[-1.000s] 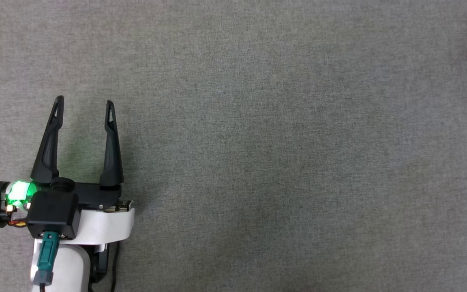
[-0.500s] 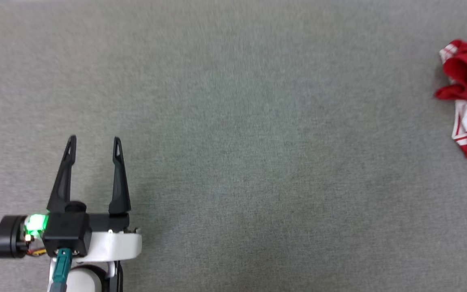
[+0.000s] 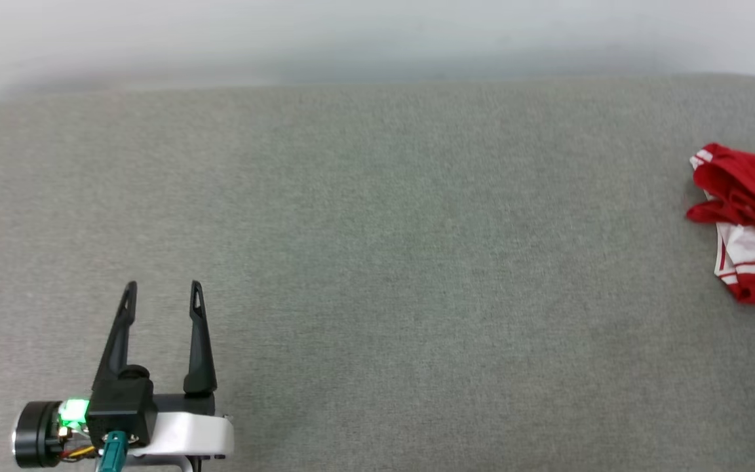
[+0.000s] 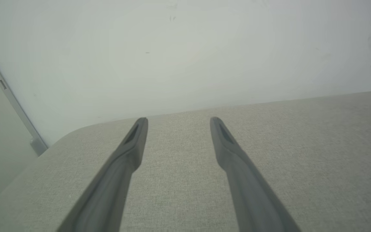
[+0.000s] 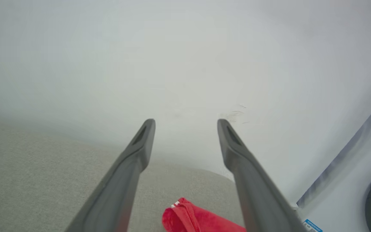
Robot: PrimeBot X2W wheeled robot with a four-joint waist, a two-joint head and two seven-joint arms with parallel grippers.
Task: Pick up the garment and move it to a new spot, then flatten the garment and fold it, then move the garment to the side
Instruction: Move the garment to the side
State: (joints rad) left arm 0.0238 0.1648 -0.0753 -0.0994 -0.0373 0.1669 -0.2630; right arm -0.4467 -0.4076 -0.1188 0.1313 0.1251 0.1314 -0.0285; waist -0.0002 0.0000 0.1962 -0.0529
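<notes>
The worktop [image 3: 377, 262] is covered with grey woven cloth, matt and a little rough. The garment [image 3: 741, 190] is soft, wrinkled cloth. The left tool [image 3: 163, 286] has fingers [image 3: 199, 341] of matt black plastic and a smooth white plastic cover [image 3: 187, 436]. The wall [image 4: 185, 48] behind is smooth and matt.

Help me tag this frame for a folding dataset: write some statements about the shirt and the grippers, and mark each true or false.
1. The left gripper is open and empty. True.
2. The garment lies spread flat in the middle of the grey surface. False: it sits bunched up near the surface's right end.
3. The right gripper is shut on the garment. False: its fingers stand apart, with the cloth lying below them, ungripped.
4. The garment is red with white, striped parts. True.
</notes>
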